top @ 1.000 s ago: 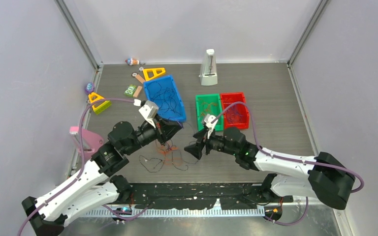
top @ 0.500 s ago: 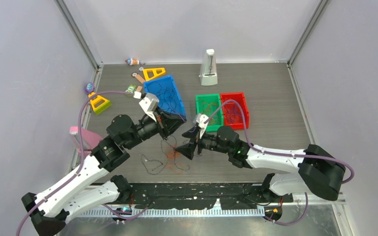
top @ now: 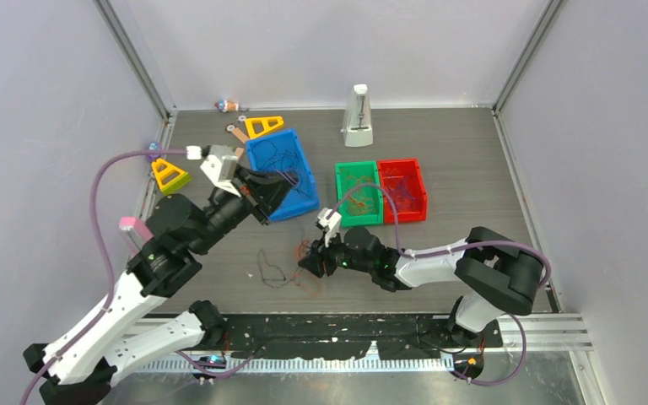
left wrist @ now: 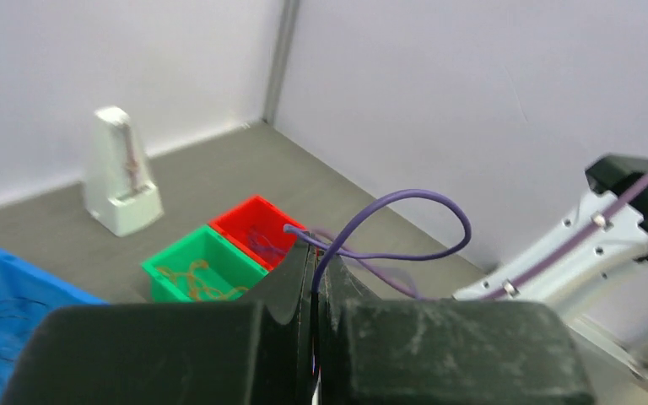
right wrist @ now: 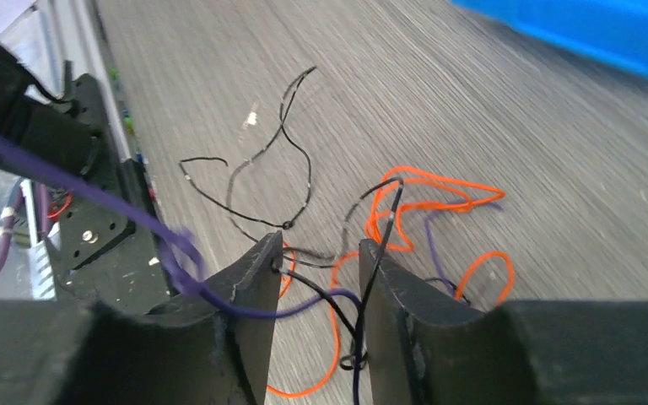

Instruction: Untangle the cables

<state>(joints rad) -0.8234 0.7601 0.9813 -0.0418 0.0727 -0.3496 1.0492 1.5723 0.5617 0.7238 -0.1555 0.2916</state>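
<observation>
- Your left claw (top: pixel 263 192) has lifted off the pile and swung back toward the blue bin (top: pixel 253 145). It is clenched on a purple cable (left wrist: pixel 422 194), which loops out from between its closed fingers in the wrist view.
- Your right claw (top: pixel 310 264) has come forward and down onto the tangle of cables (top: pixel 291 272). The tangle lies on the table (top: pixel 472 169) in front of the arm bases, well short of the bins.
- The right claw's fingers have narrowed, but a gap still shows between them. A black strand and a purple one run through that gap, so it has nothing clamped yet.
- Just past its fingertips lie the loops of an orange cable (right wrist: pixel 422 190). A loose black cable (right wrist: pixel 288 224) sprawls a little further out.
- Read the change this way: one arm draws the purple strand up and away while the other settles in to hold the knot down — a pull-apart seems to be starting.
- The green bin (top: pixel 340 181) already holds orange strands and the red bin (top: pixel 420 181) purple ones, so sorting is partly done.
- Watch which strand the right claw closes on. If it catches the same purple strand you are pulling, the knot may tighten rather than open.
</observation>
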